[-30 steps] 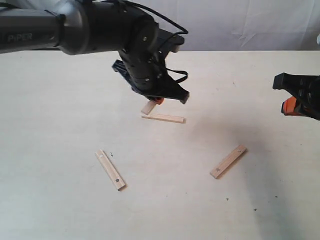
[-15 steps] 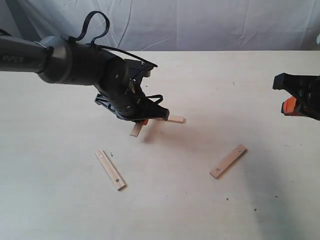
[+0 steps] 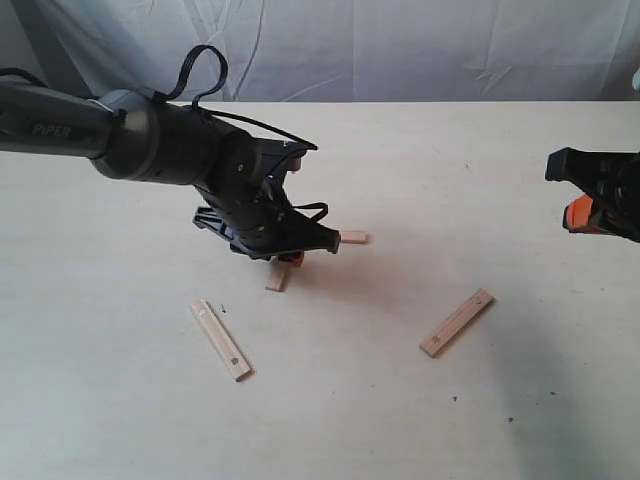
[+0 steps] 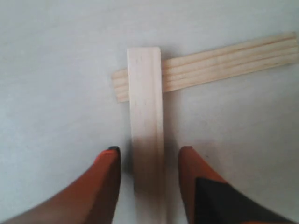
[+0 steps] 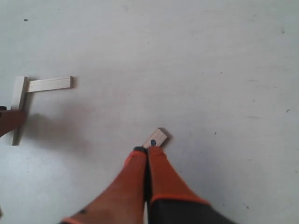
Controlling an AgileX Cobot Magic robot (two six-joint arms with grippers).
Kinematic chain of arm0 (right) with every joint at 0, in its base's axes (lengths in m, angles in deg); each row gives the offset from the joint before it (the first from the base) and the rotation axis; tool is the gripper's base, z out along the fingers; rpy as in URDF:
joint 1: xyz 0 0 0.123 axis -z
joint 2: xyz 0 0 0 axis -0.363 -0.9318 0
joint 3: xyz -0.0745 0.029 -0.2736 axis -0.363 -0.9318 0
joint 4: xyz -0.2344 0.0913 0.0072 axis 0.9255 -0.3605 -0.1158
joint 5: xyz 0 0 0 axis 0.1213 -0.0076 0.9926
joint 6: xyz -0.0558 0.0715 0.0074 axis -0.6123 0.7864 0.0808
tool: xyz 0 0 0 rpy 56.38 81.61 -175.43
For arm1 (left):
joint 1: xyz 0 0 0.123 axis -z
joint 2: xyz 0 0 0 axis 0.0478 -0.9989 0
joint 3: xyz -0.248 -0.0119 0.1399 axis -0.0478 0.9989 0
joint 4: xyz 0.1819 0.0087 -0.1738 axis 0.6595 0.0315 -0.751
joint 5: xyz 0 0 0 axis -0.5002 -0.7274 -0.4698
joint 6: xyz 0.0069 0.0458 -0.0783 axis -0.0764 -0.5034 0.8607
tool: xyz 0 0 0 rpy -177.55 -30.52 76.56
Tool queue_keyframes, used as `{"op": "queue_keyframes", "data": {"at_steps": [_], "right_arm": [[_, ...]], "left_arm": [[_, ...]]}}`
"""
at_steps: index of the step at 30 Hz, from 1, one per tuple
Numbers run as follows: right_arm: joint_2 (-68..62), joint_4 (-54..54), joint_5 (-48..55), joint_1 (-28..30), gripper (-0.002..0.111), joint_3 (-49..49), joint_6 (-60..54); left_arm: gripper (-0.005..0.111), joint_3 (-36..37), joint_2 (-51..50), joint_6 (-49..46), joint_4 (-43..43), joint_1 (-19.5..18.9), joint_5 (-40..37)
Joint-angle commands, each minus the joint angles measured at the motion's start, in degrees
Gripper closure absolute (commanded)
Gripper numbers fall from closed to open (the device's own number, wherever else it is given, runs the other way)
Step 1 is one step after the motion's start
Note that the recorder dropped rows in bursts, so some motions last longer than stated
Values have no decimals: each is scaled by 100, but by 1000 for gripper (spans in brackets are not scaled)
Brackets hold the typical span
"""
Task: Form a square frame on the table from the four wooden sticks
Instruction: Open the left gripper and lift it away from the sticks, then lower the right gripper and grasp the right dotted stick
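**Step in hand: first corner of the square frame.**

Take the corner, where two sticks overlapped, as your reference.

1. The left gripper (image 4: 149, 151) stood low over the table (image 3: 480, 160). Its orange fingers (image 4: 108, 163) were parted to a moderate width on either side of the upper stick (image 4: 145, 116). Bare table showed on both sides of the stick, so you should have read it as lying free, not clamped.
2. The far end of the upper stick lay across one end of the grooved stick (image 4: 224, 58), roughly at a right angle.
3. The right gripper (image 5: 147, 151) hung well apart from the corner, on its own side, with its fingers pressed together and nothing between them.
4. Two sticks lay loose and well apart from the corner, both nearer the camera. The left holed stick (image 3: 221, 340) was on the left arm's side and the right holed stick (image 3: 457, 323) on the right arm's side.

**Next move (a judgement only).** It called for raising the left gripper straight up without brushing the upper stick. A loose stick then had to be fetched and laid across a free end of the corner.
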Motion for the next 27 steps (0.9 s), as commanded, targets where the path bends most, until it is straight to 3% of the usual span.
{"op": "queue_keyframes", "data": {"at_steps": [1, 7, 10, 14, 19, 21, 25, 27], "right_arm": [[25, 33, -72, -18, 109, -12, -38], [25, 282, 192, -18, 109, -12, 19], [25, 384, 280, -229, 109, -12, 417], [-105, 589, -15, -1153, 109, 11, 1204], [-966, 1840, 445, -2401, 109, 608, 2549], [-1605, 2599, 464, -2937, 109, 1047, 3532], [-2189, 2984, 450, -3038, 109, 1169, 4347], [-2509, 2984, 404, -3038, 108, 1169, 4609]], "left_arm": [[55, -98, 125, 16, -85, 3, -111], [57, -472, 851, -54, 262, -357, -1234], [70, -472, 1285, -531, 190, -762, -1670], [105, -244, 2071, -879, 113, -1339, -2008], [107, 699, 3171, -994, 53, -1427, -1708], [107, 1286, 3821, -1565, -269, -1558, -1525], [107, 1660, 4093, -2148, -922, -2144, -1464], [107, 1861, 4091, -2471, -1695, -2606, -1343]]}}
